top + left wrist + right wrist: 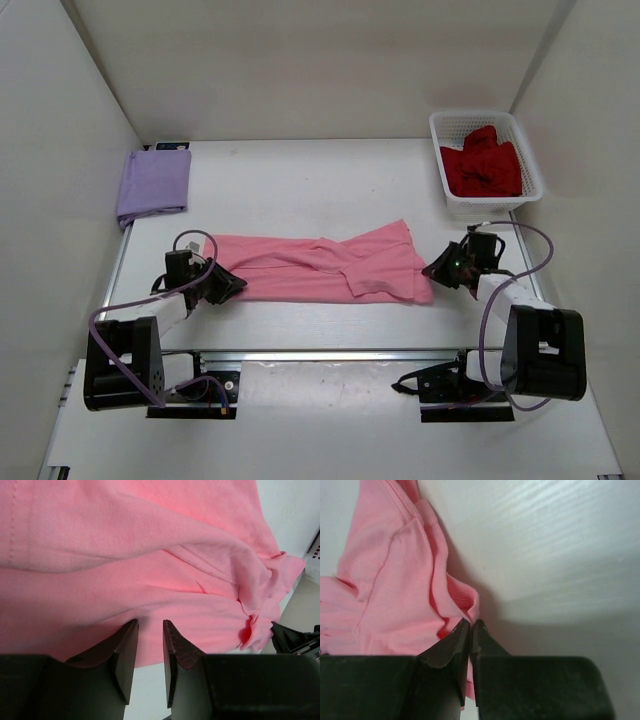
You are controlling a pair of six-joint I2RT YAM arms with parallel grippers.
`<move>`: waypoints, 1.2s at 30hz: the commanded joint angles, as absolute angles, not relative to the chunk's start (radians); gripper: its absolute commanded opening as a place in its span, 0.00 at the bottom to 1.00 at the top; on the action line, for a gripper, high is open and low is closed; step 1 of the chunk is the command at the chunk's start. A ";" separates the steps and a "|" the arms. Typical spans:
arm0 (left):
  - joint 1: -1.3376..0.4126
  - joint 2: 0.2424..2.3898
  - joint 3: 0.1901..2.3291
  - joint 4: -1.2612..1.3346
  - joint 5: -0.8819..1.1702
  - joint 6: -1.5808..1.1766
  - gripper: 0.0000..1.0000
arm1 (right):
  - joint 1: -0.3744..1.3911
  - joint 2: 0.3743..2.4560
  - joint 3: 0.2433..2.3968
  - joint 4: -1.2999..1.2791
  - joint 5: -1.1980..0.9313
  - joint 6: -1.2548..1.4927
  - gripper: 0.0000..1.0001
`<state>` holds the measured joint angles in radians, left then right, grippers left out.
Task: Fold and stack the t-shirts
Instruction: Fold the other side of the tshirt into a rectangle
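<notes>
The pink shirt (320, 266) lies stretched out sideways across the middle of the table (300, 185), kind of rumpled, with a sleeve bunched up toward its right end. One arm sits at each end of it.

The right gripper (471, 625) is down at the right edge of the shirt with its fingers pressed together. A thin strip of pink shows between them, so it has a pinch of the cloth right at a folded-over corner. The bare white table is just beside it.

The left gripper (150, 626) is at the shirt's left end. Its jaws stand a little apart with a narrow gap, and pink fabric shows in that gap near the tips, with white table lower down. So it's not actually clamping the hem yet, just sitting over it.

The other two shirts are well away from this. The lavender shirt (153, 183) is folded flat at the back left corner of the table. The dark red shirt (482, 166) is crumpled inside the white basket (487, 118) at the back right.
</notes>
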<state>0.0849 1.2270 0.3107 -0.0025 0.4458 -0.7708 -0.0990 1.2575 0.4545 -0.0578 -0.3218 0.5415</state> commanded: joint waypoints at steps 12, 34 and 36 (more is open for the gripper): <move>-0.066 1.048 0.474 -0.225 0.270 -0.704 0.42 | -0.045 1.103 0.577 -0.138 -0.184 0.497 0.41; 0.213 1.387 0.436 0.115 0.314 -0.926 0.38 | 0.094 1.365 0.437 0.087 -0.370 0.566 0.00; 0.215 1.375 0.483 0.086 0.333 -0.911 0.37 | 0.066 1.326 0.433 0.077 -0.377 0.542 0.00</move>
<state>0.1883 1.3827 0.4267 0.0811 0.3077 -0.9115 0.1001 1.3712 0.4576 0.0677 -0.3859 0.5716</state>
